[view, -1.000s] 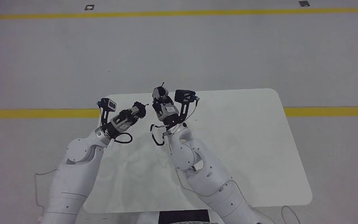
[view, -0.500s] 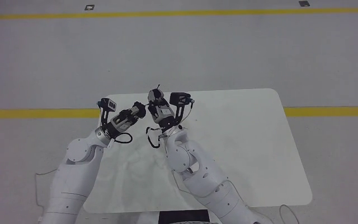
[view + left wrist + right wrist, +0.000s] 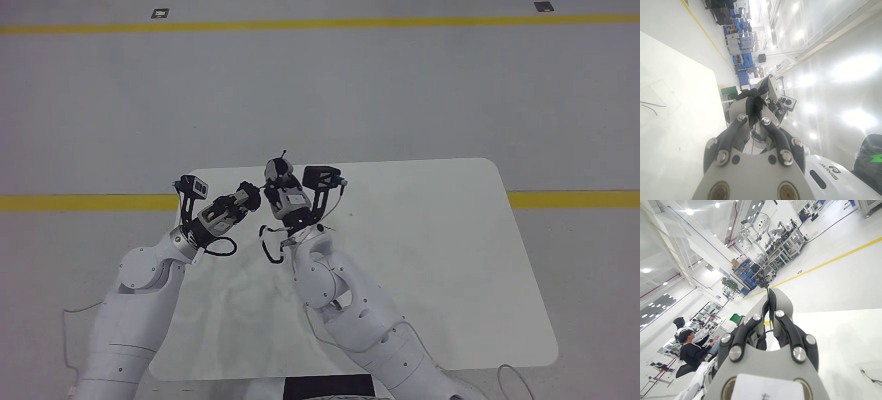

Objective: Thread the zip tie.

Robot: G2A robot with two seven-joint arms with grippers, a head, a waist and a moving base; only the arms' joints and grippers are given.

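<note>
Pinching zip tie | white table | yellow floor line

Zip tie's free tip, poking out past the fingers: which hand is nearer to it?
Right. The right hand grips the zip tie just behind that tip; the left hand is off to its side, farther from the tip.

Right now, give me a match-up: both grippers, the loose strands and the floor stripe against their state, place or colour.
1 right gripper
2 left gripper
3 loose strands
4 floor stripe

A yellow
B lying on the table
C shut on a bulky black piece
D shut on a thin zip tie poking out beyond it

Pairs: 1-D, 2-C, 3-B, 4-A.
</note>
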